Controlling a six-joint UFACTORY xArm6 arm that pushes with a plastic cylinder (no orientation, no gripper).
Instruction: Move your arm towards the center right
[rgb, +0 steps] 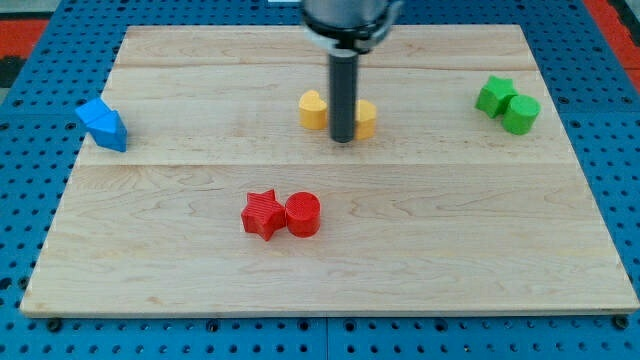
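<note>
My dark rod comes down from the view's top centre, and my tip (342, 139) rests on the board between two yellow blocks. One yellow block, heart-like (313, 109), is just left of the rod. The other yellow block (366, 117) is just right of it, partly hidden by the rod. A green star (494, 94) and a green cylinder (521, 114) touch each other at the view's centre right, far right of my tip.
A red star (262, 214) and a red cylinder (303, 214) sit side by side below my tip. Two blue blocks (102, 124) sit together at the view's left edge. The wooden board (450, 250) lies on a blue pegboard.
</note>
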